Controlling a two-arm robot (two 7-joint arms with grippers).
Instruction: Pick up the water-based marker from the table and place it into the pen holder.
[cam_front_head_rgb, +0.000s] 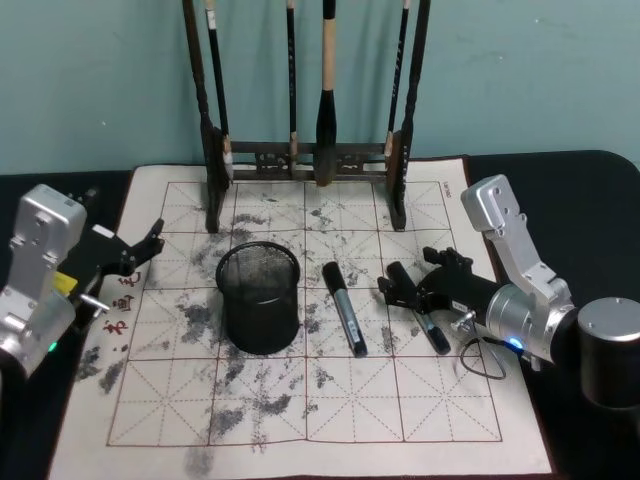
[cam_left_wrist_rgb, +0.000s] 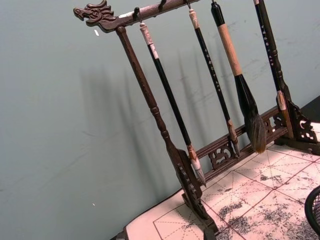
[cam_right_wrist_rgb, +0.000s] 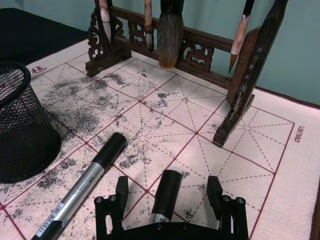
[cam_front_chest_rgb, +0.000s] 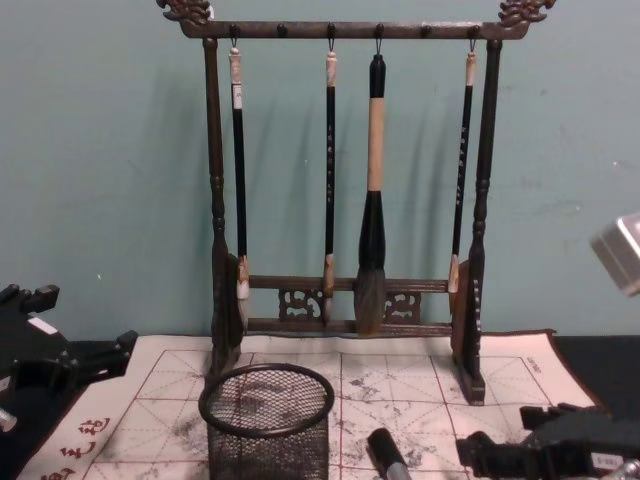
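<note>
Fingers apart, the right gripper (cam_right_wrist_rgb: 167, 186) straddles the water-based marker (cam_right_wrist_rgb: 164, 201) lying 11-to-5 o'clock, far nearer than the parked, spread left gripper (cam_front_head_rgb: 150, 245); the pen holder (cam_front_head_rgb: 258, 298) sits at 9 o'clock.

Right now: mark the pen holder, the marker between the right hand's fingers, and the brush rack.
pen holder (cam_front_head_rgb: 258, 320), head view, mesh wall.
marker (cam_right_wrist_rgb: 165, 195), right wrist view, black barrel.
brush rack (cam_front_chest_rgb: 211, 200), chest view, left post.

Brush rack (cam_front_chest_rgb: 213, 200) upright on ink-stained grid mat (cam_front_head_rgb: 300, 420); four brushes (cam_front_chest_rgb: 372, 230) hanging.
</note>
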